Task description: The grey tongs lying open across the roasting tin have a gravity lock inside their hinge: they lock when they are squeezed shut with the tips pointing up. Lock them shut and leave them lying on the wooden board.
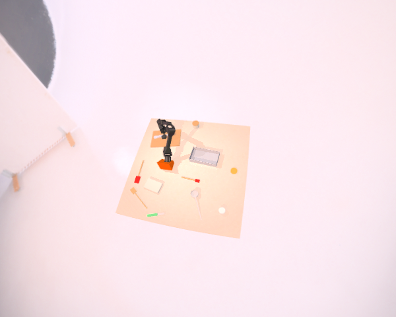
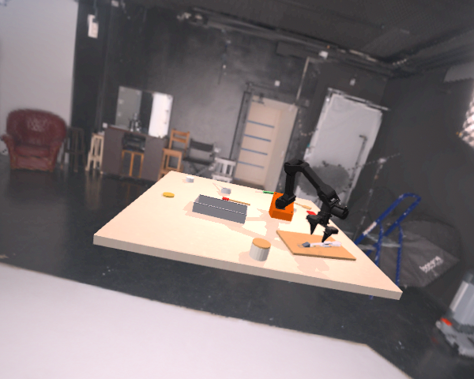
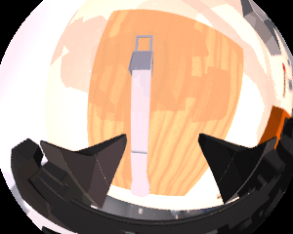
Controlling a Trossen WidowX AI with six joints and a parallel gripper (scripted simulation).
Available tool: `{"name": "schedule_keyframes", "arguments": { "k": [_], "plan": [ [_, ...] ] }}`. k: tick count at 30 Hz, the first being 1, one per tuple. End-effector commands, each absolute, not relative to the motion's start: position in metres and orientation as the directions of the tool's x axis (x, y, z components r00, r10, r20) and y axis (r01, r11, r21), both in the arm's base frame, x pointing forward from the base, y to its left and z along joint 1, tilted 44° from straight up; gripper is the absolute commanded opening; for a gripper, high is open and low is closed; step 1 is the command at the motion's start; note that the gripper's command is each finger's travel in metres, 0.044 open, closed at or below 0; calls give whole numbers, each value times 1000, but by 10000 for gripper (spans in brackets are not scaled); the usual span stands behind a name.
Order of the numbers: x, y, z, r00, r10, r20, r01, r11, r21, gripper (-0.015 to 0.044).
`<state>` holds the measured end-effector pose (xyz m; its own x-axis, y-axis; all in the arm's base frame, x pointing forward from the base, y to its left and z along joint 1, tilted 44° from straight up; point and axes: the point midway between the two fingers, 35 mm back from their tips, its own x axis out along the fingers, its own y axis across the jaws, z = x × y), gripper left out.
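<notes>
The grey tongs [image 1: 157, 137] [image 2: 325, 245] [image 3: 141, 107] lie on the wooden board [image 1: 155, 143] [image 2: 290, 239] [image 3: 186, 54]. In the wrist view they form one narrow pale strip, with the darker grey hinge end and its wire loop at the top and the rounded tip end at the bottom. The arms appear to lie one over the other; whether the lock inside the hinge is engaged cannot be seen. My gripper [image 2: 317, 237] [image 3: 163, 137] is open and empty just above the tongs. Its fingers stand wide apart on either side of them, nearer the left finger in the wrist view.
The roasting tin [image 1: 204, 164] [image 2: 219, 212] stands on the table away from the board, with no tongs across it. A jar with a wooden lid [image 1: 195, 125] [image 2: 259, 249] stands beside the board near the table's edge. Several utensils lie beyond the orange arm base [image 1: 165, 165] [image 2: 281, 212].
</notes>
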<state>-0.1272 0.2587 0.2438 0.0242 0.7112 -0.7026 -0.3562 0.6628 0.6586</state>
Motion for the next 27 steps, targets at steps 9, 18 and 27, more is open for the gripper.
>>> {"name": "schedule_keyframes", "arguments": {
  "k": [9, 18, 27],
  "plan": [
    [-65, 253, 279, 21, 684, -729, -356, 687, 634, 440],
    [5, 206, 329, 25, 704, -710, -362, 669, 650, 440],
    [15, 180, 348, 35, 719, -694, -370, 655, 659, 440]
  ]
}}
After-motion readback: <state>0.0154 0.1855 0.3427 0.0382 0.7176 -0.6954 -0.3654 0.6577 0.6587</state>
